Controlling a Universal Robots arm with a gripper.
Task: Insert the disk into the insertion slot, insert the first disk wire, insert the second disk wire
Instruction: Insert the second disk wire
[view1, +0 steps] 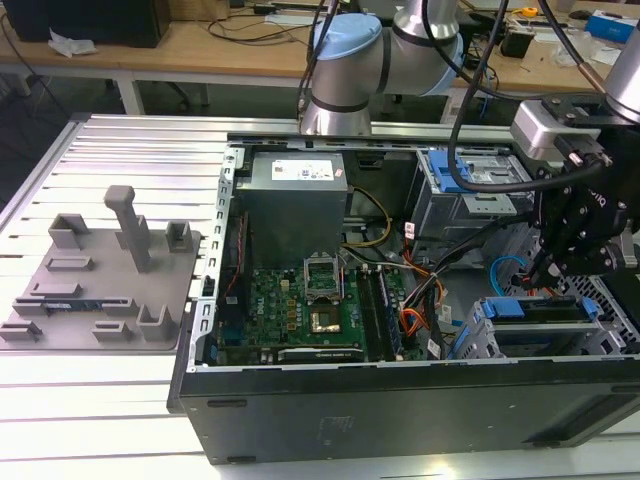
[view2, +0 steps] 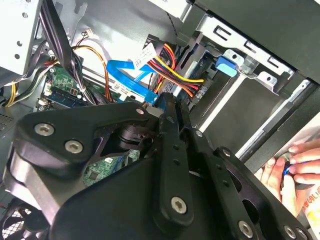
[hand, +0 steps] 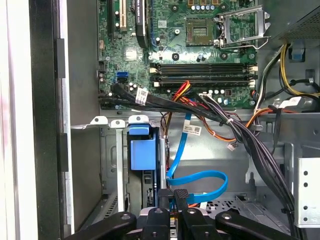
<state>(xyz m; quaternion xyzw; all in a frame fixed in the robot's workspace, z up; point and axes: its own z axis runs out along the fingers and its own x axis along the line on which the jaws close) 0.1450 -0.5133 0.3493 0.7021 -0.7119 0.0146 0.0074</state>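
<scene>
**Desk:** What have you got, biggest first?

**Me:** I see the slatted table (view1: 120, 400) carrying the open computer case (view1: 400, 410). My arm (view1: 350, 60) reaches over the case's back wall and down into its corner on the exterior view's right.

**Desk:** And the drive?

**Me:** The insertion slot (hand: 112, 165) sits in that same corner of the case, and the disk (hand: 140, 147) is seated in it, blue carrier facing out. A person's hand (view2: 295, 170) rests just outside the case wall.

**Desk:** Pincer?

**Me:** The pincer (hand: 172, 202) hangs inside the case beside the disk, fingers pressed together on the dark plug (hand: 181, 193) of the second disk wire (hand: 200, 176), which loops just above the case floor. The first disk wire (view2: 165, 62) runs to the disk's end inside the case; I can't tell if it's fully seated.
</scene>
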